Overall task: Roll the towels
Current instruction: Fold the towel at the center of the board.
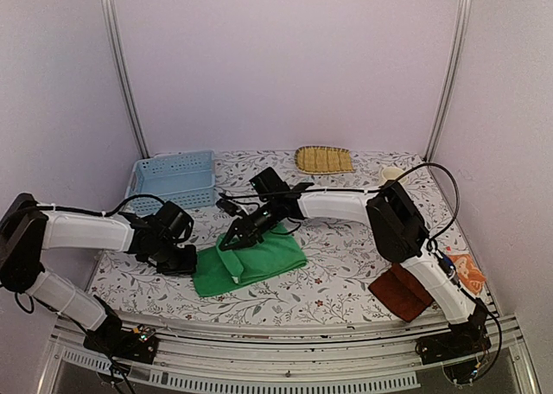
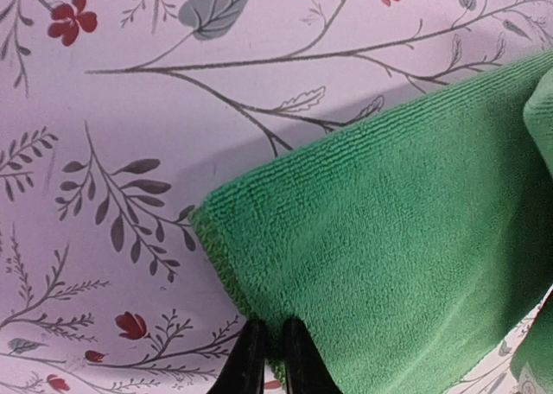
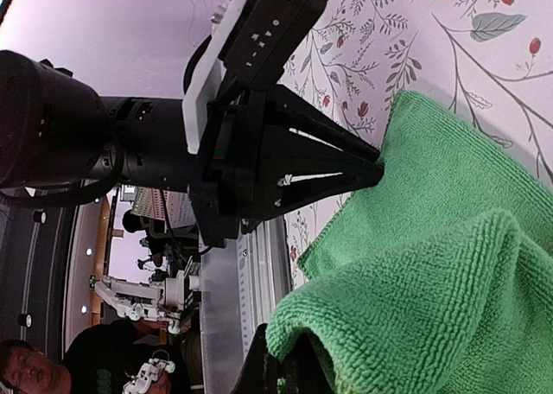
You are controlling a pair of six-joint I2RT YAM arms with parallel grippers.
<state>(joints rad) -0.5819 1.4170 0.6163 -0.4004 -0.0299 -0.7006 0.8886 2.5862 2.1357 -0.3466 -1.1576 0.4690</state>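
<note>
Table (image 1: 346,269): flat, under a smooth floral-print cover; you have a firm bed to roll against.
Green towel (image 1: 259,260): lies mid-table towards the near edge; soft ribbed terry, limp, with one layer raised into a fold on top. Judging by that, you are starting the roll, so carry the fold over low and level to get a tight, straight core.
Dark brown towel (image 1: 399,292): lying flat beside the right arm's base, not yet rolled.
Orange towel (image 1: 469,271): at the far right edge, partly hidden.
Right gripper (image 1: 233,241): fingers pinched on the raised green fold.
Left gripper (image 1: 192,261): fingers pinched on the towel's left hem; use it as your anchor so the cloth does not slide.
</note>
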